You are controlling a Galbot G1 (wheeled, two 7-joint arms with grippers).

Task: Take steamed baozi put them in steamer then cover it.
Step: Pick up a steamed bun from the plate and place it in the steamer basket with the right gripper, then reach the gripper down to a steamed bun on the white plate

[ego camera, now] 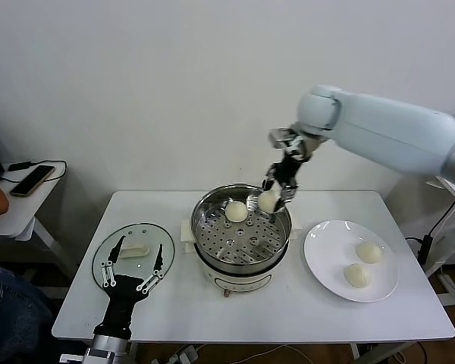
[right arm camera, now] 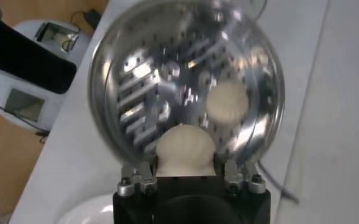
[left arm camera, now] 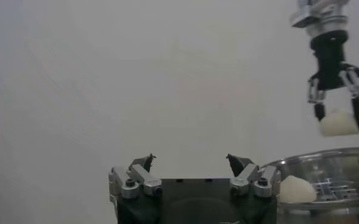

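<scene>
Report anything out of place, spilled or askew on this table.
Nothing stands out. The cover lies flat beside the steamer, one baozi sits on its tray, two wait on the plate, and the right gripper holds another over the pot.

Bright even light; glare on steamer point(right arm camera: 167, 79)

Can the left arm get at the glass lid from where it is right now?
Probably yes. The left gripper hovers open right over the glass lid, which lies flat on the table left of the steamer. Nothing sits between them, and the right gripper, holding a baozi, is over the steamer.
</scene>
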